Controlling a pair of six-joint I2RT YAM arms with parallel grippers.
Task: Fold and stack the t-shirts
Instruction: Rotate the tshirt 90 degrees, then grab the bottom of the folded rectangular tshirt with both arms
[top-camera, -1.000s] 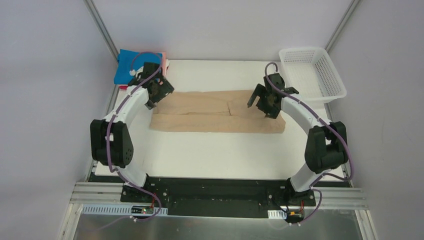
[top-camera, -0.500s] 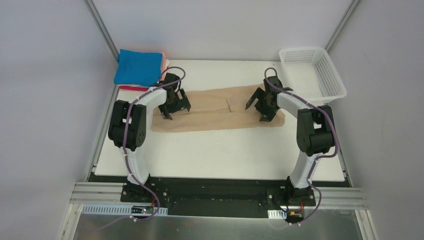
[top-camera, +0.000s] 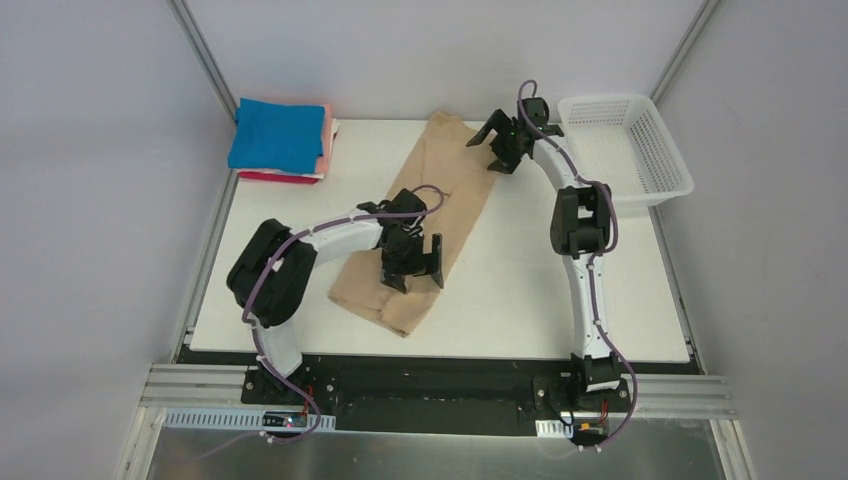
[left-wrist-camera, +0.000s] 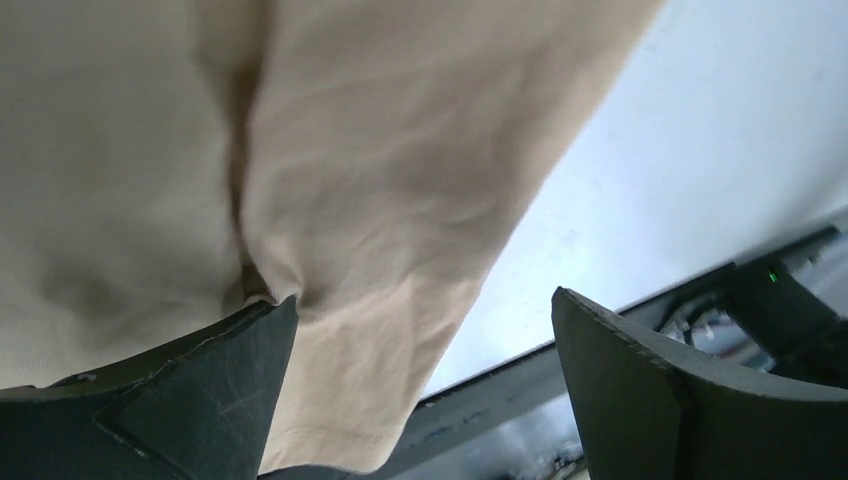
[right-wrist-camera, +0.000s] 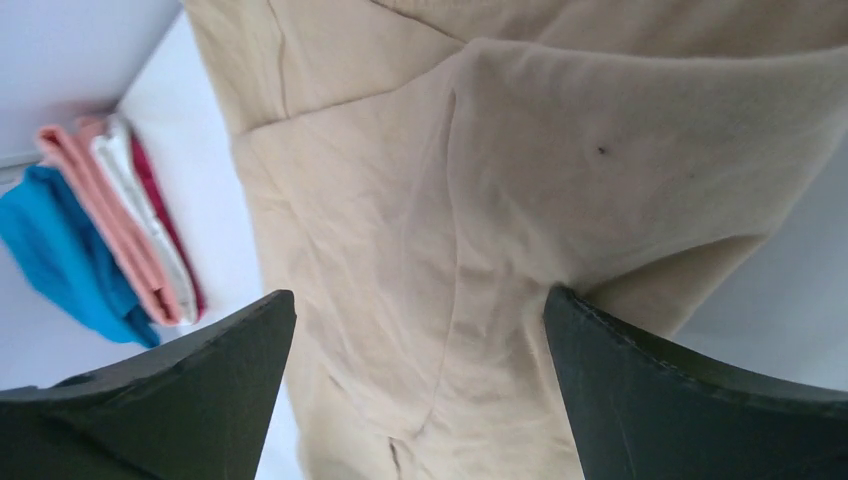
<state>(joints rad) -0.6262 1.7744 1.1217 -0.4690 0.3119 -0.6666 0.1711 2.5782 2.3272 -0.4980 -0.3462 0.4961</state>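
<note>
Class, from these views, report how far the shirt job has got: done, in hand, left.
Done: a stack of folded shirts, blue on top, sits at the far left corner. In hand: the tan t-shirt lies as a long diagonal strip; the left gripper and right gripper are open above it, one toward each end, gripping nothing. Left: fold it shorter, add it to the stack.

Robot lab: alu frame (top-camera: 199, 45), white walls (top-camera: 90, 150).
</note>
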